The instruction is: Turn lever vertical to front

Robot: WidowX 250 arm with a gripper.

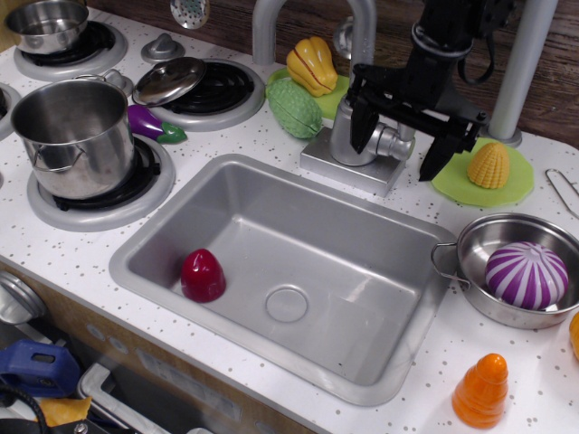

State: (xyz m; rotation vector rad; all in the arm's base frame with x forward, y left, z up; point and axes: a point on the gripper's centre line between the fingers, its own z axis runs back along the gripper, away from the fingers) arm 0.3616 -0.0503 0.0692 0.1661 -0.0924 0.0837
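Spread-fingered gripper point(396, 136) straddles the lever point(395, 143).

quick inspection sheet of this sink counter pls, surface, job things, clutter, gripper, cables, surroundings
surface: white speckled counter with a steel sink set in it.
job's things: lever stands upright at the side of the faucet base; no finger touching it.
clutter: red toy in the sink; pot on a burner; striped ball in a bowl; toy corn on a green plate; orange cone.
grippers: gripper open, fingers straddling the lever.
cables: black cable by the wrist.
surroundings: grey pole, wooden back wall.
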